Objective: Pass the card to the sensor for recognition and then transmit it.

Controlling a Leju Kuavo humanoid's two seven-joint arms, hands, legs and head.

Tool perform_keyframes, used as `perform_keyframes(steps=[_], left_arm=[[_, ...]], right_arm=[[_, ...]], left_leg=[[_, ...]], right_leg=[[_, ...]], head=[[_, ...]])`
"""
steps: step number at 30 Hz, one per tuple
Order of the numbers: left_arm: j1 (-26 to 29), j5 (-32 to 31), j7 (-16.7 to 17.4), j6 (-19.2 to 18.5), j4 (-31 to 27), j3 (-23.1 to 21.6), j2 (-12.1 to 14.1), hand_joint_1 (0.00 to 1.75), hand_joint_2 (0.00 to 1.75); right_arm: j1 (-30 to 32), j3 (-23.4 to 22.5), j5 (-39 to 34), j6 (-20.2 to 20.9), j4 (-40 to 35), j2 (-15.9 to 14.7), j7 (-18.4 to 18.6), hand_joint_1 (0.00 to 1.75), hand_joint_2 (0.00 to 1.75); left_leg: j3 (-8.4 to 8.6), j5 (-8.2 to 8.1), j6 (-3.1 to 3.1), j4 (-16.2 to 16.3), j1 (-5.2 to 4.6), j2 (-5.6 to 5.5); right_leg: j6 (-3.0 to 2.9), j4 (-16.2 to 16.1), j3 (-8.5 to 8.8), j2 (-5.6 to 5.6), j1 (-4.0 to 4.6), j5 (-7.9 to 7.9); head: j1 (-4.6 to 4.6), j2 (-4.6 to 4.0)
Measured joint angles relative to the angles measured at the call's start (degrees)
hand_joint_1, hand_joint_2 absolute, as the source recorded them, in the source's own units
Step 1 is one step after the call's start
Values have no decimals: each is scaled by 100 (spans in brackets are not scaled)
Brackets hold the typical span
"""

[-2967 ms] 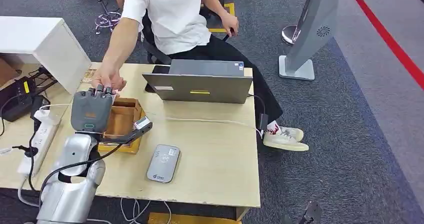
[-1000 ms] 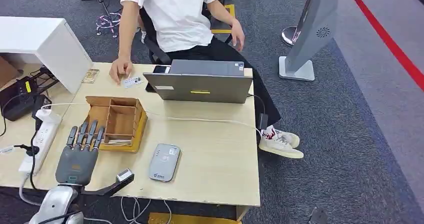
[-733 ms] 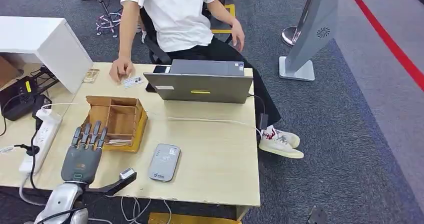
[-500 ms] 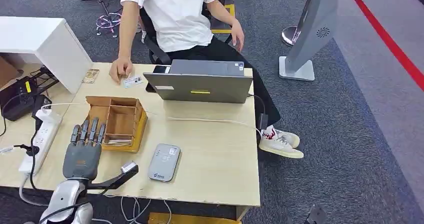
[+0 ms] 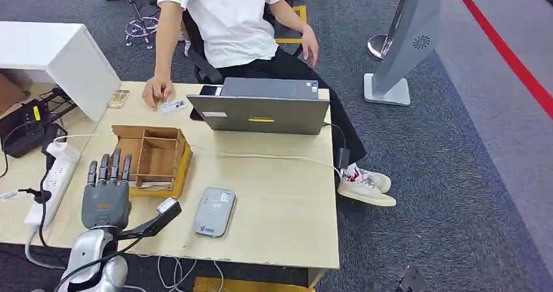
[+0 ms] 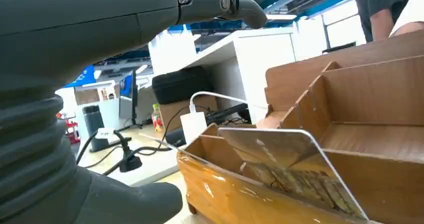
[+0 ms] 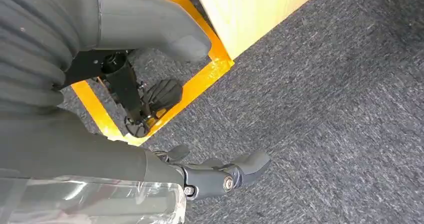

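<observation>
A card [image 6: 287,165] leans in the front slot of the wooden organiser box [image 5: 155,156]; from the head view it is a pale strip [image 5: 152,186]. My left hand [image 5: 106,195] hovers just left of the box's front corner, fingers straight and spread, thumb [image 5: 164,210] stuck out, holding nothing. The grey card sensor [image 5: 213,212] lies flat on the table to the right of that thumb. Another card [image 5: 173,105] lies by a person's hand [image 5: 156,91] at the far edge. My right hand [image 7: 215,176] hangs over the carpet, holding nothing.
An open grey laptop [image 5: 261,106] with a cable sits behind the box. A white power strip [image 5: 52,175] and cords lie left of my hand. A white cabinet [image 5: 52,54] stands at the far left. A person sits across the table [image 5: 287,194].
Three seconds ago my left hand reached over the box beside the person's hand. It then drew back to the near edge, and in the last second crept forward toward the box.
</observation>
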Motion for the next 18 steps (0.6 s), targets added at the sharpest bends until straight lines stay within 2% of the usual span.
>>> perform_keyframes(steps=[18], left_arm=[[-471,33,-188,240,872,138,-149,0,175]], right_arm=[[-22,142,81,0,2,22,61,0,175]], left_leg=[[0,2,2,0,0,0]], right_leg=[[3,0,-1,0,0,3]], head=[[0,0]])
